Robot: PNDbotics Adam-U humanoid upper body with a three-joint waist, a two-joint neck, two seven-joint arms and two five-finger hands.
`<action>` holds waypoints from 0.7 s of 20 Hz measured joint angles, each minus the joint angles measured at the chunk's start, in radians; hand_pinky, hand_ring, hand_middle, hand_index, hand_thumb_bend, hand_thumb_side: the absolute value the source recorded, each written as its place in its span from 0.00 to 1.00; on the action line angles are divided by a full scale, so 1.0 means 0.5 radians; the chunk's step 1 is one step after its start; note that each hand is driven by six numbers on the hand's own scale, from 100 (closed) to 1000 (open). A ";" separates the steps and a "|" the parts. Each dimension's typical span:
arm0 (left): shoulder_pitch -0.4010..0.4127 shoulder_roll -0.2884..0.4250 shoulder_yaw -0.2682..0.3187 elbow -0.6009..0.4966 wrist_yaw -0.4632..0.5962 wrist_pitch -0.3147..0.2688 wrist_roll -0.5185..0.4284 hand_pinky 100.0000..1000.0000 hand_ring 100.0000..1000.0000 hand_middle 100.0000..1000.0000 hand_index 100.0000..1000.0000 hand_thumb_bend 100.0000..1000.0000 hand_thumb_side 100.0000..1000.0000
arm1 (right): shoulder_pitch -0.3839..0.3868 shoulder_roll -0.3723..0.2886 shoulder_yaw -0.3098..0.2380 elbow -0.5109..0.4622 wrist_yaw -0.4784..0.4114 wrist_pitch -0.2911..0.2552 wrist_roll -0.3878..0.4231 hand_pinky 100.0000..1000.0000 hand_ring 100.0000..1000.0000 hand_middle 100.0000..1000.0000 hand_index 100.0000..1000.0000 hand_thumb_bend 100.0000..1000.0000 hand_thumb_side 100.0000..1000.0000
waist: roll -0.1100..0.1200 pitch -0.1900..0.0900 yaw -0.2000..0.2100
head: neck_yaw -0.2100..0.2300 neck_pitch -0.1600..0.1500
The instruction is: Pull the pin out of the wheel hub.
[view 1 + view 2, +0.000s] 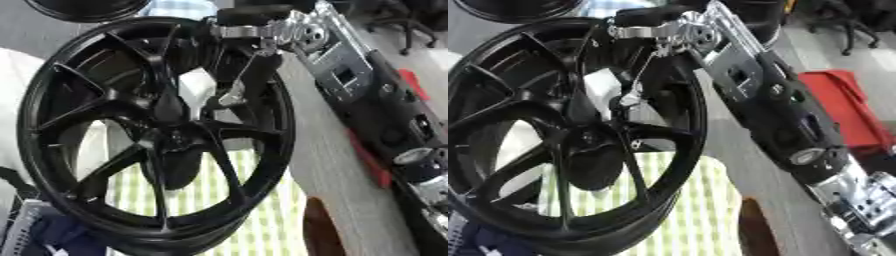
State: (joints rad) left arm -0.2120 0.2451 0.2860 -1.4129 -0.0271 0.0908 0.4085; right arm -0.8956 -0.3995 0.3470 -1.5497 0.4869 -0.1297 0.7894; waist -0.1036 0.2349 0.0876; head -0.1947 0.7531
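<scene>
— Where is the pin?

— A small silver piece [233,96] is seen at the middle of the black wheel hub [157,132], beside a white block [197,87]. It is taken to be the pin. Its long way seems to point out of the wheel.

— Which hand is nearer?

— The right hand [249,65] is. It is reached in from the wheel's top edge, and its fingers [241,82] are curled down at the pin. Whether the pin is truly pinched cannot be told. The left hand is not seen.
</scene>
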 measured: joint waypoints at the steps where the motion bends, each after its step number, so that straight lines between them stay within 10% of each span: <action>1: -0.001 0.000 0.000 0.000 0.000 0.000 -0.001 0.77 0.90 0.53 0.68 0.51 0.48 | 0.000 0.000 0.000 0.004 0.001 0.004 -0.005 0.65 0.65 0.63 0.73 0.39 0.18 | 0.000 0.001 0.002 | -0.001 0.000; 14: -0.020 -0.018 -0.013 0.000 0.000 0.001 -0.018 0.77 0.90 0.53 0.68 0.51 0.48 | 0.014 0.000 0.010 0.036 0.019 0.008 -0.031 0.64 0.63 0.57 0.69 0.38 0.17 | 0.001 0.020 0.030 | -0.002 -0.018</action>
State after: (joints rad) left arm -0.2220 0.2362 0.2798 -1.4129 -0.0271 0.0911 0.3995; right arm -0.8884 -0.3997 0.3521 -1.5317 0.4963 -0.1259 0.7738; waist -0.1030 0.2449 0.1025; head -0.1955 0.7443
